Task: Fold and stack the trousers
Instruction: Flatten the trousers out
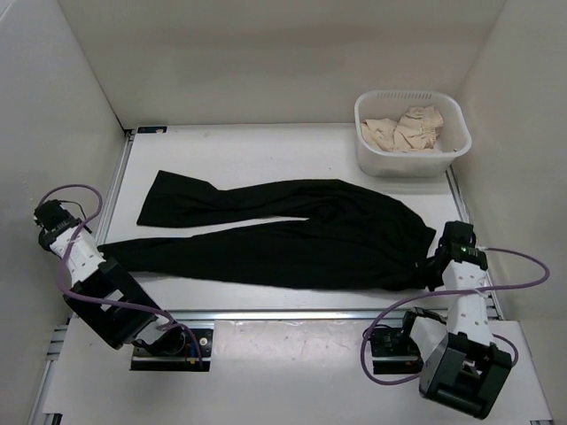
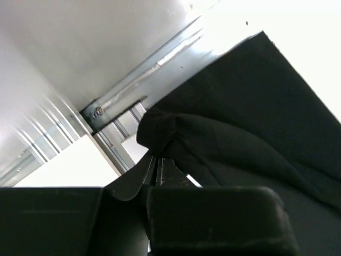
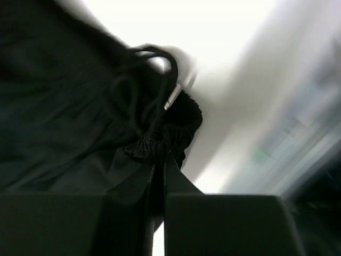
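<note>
The left gripper was clamped on the hem of the near leg, and the right gripper was clamped on the gathered waistband. For a good fold, I think both should lift together and keep the cloth tight. The trousers lay flat on the table, with the long axis from left to right, the waist at the right and the legs pointing left.

white plastic basket at far right, crumpled beige cloth inside, white table
</note>
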You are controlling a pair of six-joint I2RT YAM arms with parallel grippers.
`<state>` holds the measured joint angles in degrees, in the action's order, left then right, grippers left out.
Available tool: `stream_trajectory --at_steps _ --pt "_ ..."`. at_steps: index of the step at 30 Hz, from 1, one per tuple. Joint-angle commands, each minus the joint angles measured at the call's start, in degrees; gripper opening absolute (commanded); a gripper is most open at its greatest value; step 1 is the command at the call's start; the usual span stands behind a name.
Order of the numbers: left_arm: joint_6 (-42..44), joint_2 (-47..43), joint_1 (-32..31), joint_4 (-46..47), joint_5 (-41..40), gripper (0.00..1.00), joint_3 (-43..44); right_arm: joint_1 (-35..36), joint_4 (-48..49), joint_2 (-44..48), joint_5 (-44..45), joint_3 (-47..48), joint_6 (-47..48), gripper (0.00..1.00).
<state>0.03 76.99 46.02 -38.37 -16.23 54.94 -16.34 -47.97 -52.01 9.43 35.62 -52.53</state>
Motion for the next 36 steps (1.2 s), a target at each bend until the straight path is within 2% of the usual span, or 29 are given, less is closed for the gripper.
stream_trajectory --at_steps 1,3,5,7,8,9,12,15,16,21,23,24,25,28,36 --pt "0.0 -3.1 0.4 0.7 2.4 0.14 -1.0 -1.2 -0.3 1.4 -3.8 -1.9 -0.6 0.00" --pt "0.0 -1.8 -2.7 0.7 3.0 0.14 1.2 -1.2 5.1 -3.5 -5.7 1.3 -0.6 0.00" --pt "0.0 0.4 -5.8 0.7 4.0 0.14 4.6 -1.2 6.0 -8.7 -5.7 10.8 2.9 0.00" --pt "0.0 2.5 -8.2 0.0 4.0 0.14 10.2 -1.2 3.5 -16.3 -4.1 19.8 7.3 0.00" --pt "0.0 2.5 -10.3 -0.6 4.0 0.14 11.8 -1.2 2.4 -18.3 -4.1 28.3 8.5 0.00" --pt "0.0 3.1 -11.3 -0.6 4.0 0.14 14.6 -1.2 0.0 -21.1 -3.4 31.9 9.5 0.00" --pt "0.0 2.0 -13.6 -0.6 5.3 0.14 17.4 -1.2 -2.2 -21.9 -2.7 37.7 10.2 0.00" --pt "0.0 -1.0 -13.6 -0.6 5.3 0.14 14.7 -1.2 -2.2 -16.1 -3.4 30.9 8.8 0.00" --pt "0.0 -1.7 -13.6 -0.6 3.4 0.14 10.3 -1.2 -2.2 -14.4 -2.7 24.7 8.2 0.00" --pt "0.0 -6.6 -11.4 -1.3 0.4 0.26 -3.6 -2.6 -6.2 -3.9 4.9 11.1 7.7 0.00" --pt "0.0 -7.1 -9.6 -4.4 -1.5 0.40 -8.6 -2.6 -8.3 -1.2 8.3 9.0 7.7 0.00" --pt "0.0 -7.8 -8.2 -5.8 -2.3 0.59 -9.9 -2.6 -9.0 -1.2 12.3 8.2 7.2 0.00" --pt "0.0 -7.8 -7.4 -7.1 -2.8 0.67 -10.9 -2.6 -9.7 -0.5 14.2 7.4 7.2 0.00" --pt "0.0 -8.3 -4.2 -8.9 -2.8 0.84 -11.6 -2.6 -10.2 -0.5 17.2 7.4 7.8 0.00" --pt "0.0 -1.3 -3.8 -8.9 3.5 0.85 -0.5 -2.6 -8.0 -2.8 17.2 7.4 9.0 0.00"
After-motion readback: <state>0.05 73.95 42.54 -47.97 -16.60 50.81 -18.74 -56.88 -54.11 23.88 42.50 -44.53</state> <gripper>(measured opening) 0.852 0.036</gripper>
